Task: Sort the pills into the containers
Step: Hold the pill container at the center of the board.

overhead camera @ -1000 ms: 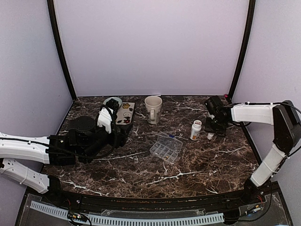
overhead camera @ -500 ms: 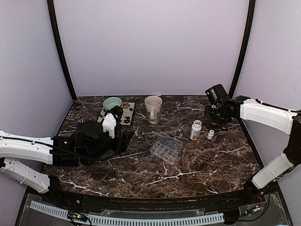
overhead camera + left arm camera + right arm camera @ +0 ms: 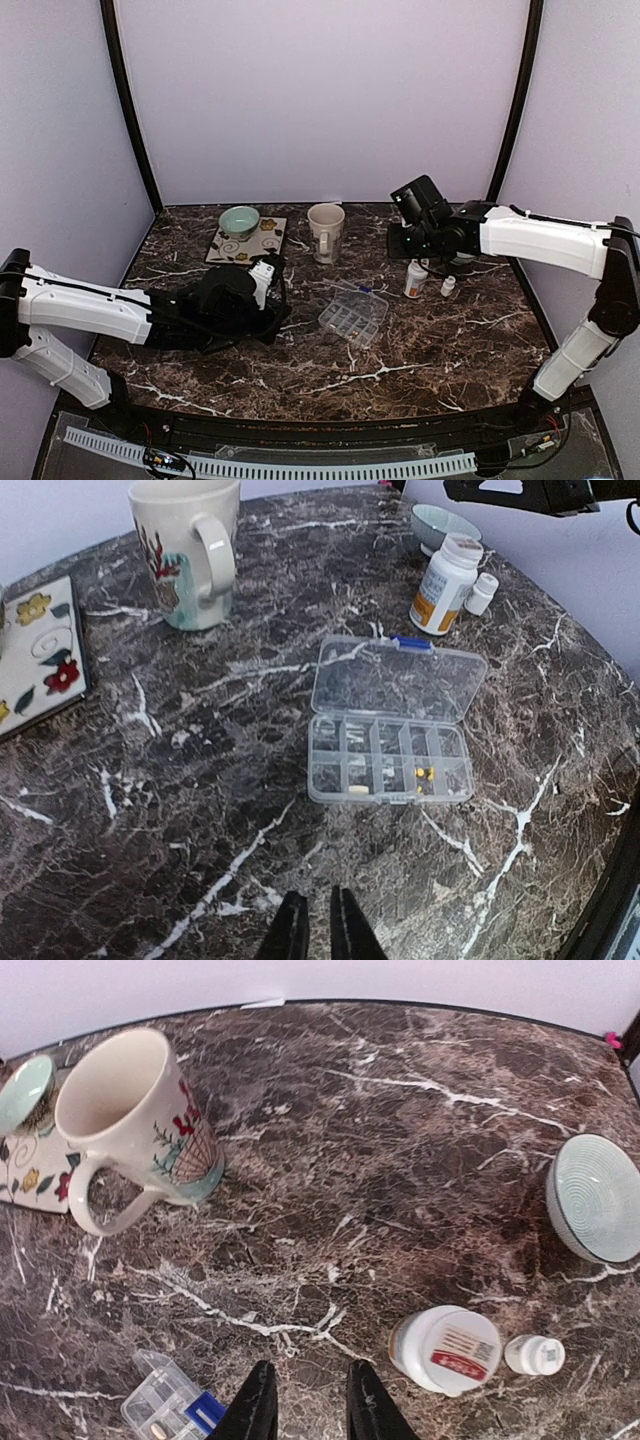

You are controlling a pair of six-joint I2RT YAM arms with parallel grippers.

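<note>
The clear containers tray [image 3: 353, 315] lies open mid-table, its lid [image 3: 398, 677] folded back. A few yellow pills [image 3: 424, 773] and one cream pill [image 3: 358, 789] sit in its near row of compartments [image 3: 390, 763]. My left gripper [image 3: 283, 316] [image 3: 318, 925] hovers low just left of the tray, shut with nothing in it. My right gripper [image 3: 412, 238] [image 3: 310, 1405] hangs above the table behind the white pill bottle [image 3: 416, 277] [image 3: 445, 1348]. Its fingers [image 3: 365, 1405] stand apart with nothing between them. A corner of the tray [image 3: 165, 1405] shows at the bottom left of the right wrist view.
A small white vial [image 3: 448, 287] [image 3: 535, 1354] stands right of the bottle. A cream mug [image 3: 326, 230] [image 3: 130, 1120] stands at the back middle. A pale green bowl [image 3: 239, 220] sits on a flowered tile [image 3: 247, 243] at the back left. Another bowl [image 3: 597, 1197] sits far right.
My left arm has slid right toward the tray and its jaws have shut. My right arm has swung left, away from the vial, and its jaws have narrowed.
</note>
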